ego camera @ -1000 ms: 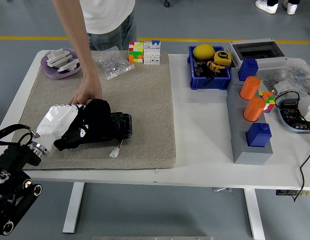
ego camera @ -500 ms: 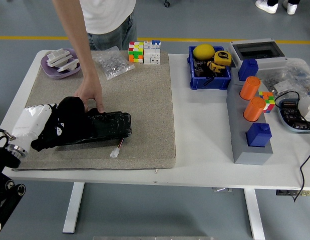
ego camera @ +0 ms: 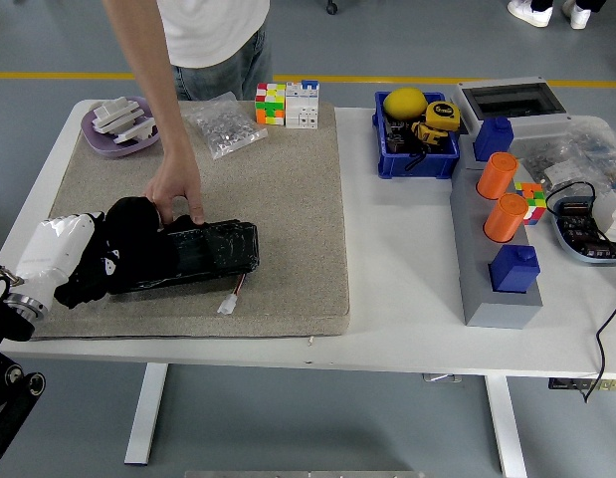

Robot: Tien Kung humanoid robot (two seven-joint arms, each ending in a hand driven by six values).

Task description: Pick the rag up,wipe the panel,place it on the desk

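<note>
Left hand (ego camera: pixel 108 261), at the near-left end of the panel (ego camera: pixel 193 257), has drawn back leftward along it since 1 second ago. Its fingers appear clamped on the black rag (ego camera: pixel 128 239), though dark on dark leaves this uncertain. Rag rests on the panel's left end. A person's hand (ego camera: pixel 175 191) steadies the panel's far edge. Wiping looks underway; placing on the desk (ego camera: pixel 397 259) remains.
</note>
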